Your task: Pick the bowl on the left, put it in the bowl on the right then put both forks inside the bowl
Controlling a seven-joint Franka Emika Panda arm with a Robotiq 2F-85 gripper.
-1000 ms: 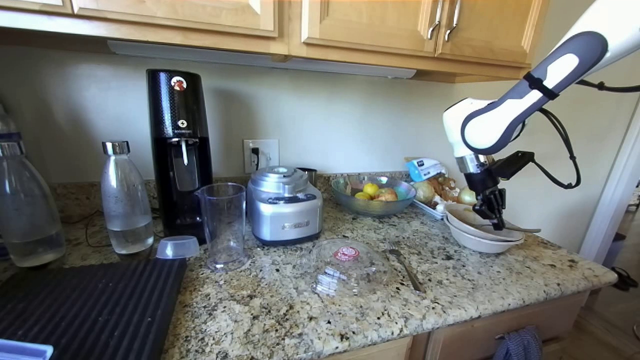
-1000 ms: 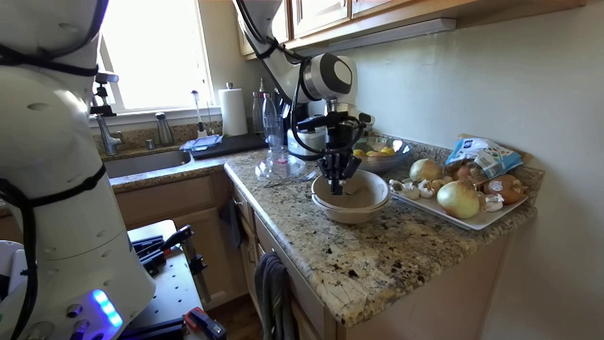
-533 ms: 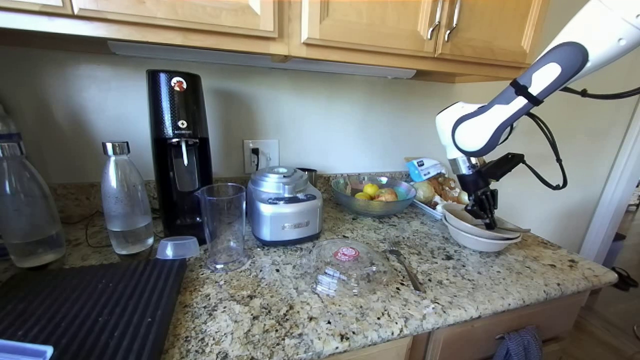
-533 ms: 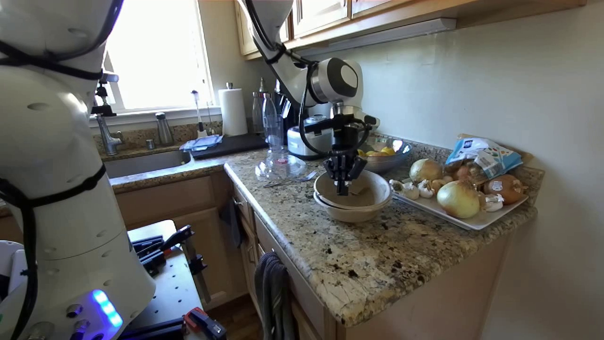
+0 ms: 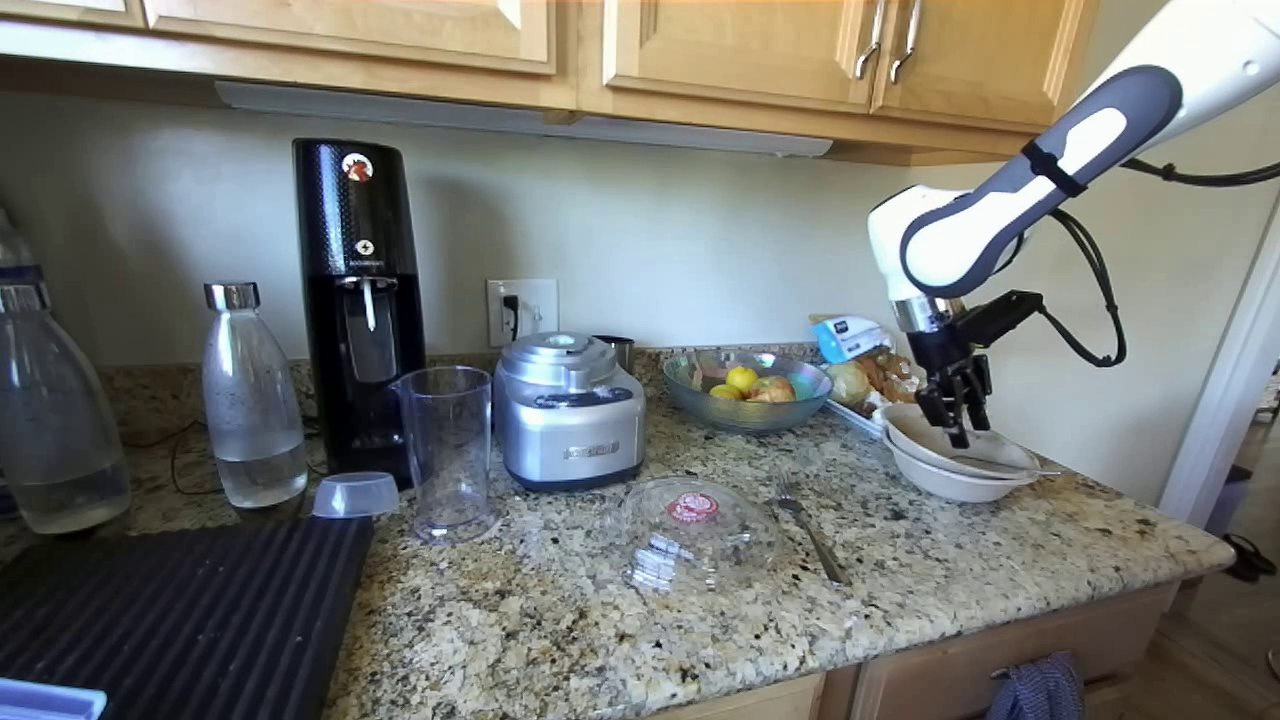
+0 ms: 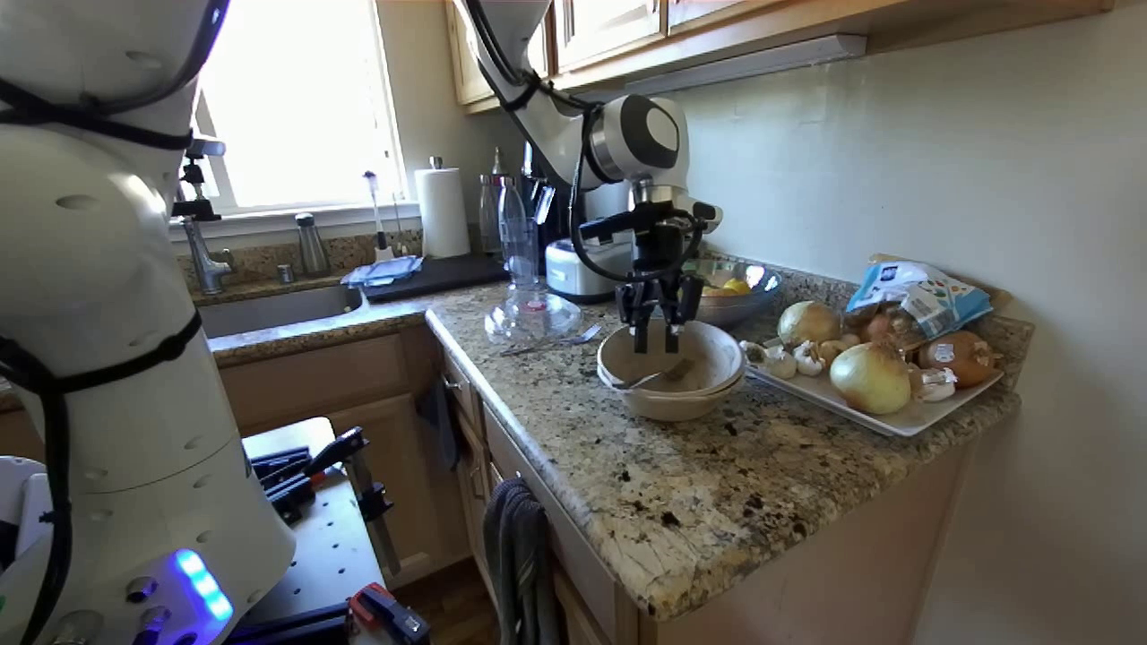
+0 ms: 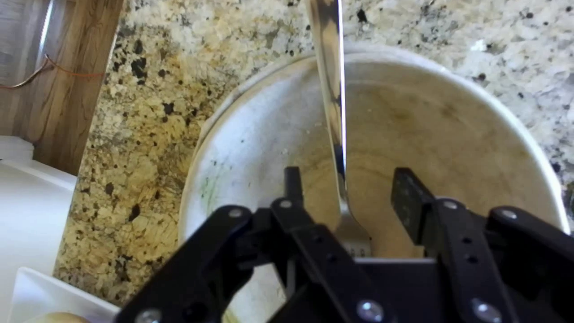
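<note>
While the gripper (image 6: 656,340) is hovering over the nested bowls (image 6: 670,409), jaws spread partway, gripping nothing, one fork (image 7: 338,134) is lying inside below it. Well apart and lower, another fork (image 5: 814,535) is resting on the counter (image 5: 930,580): probably light, stiff, slippery, needing a mid-handle pinch.

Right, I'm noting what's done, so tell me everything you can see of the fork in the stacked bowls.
The fork looks like shiny metal, its long handle narrowing towards the tined head. It slants in the upper bowl, head inside, handle apparently resting across the rim and jutting beyond. The gripper above is open; in the wrist view gaps show either side of the fork, so it appears unheld. The tine tips are hidden there.
</note>
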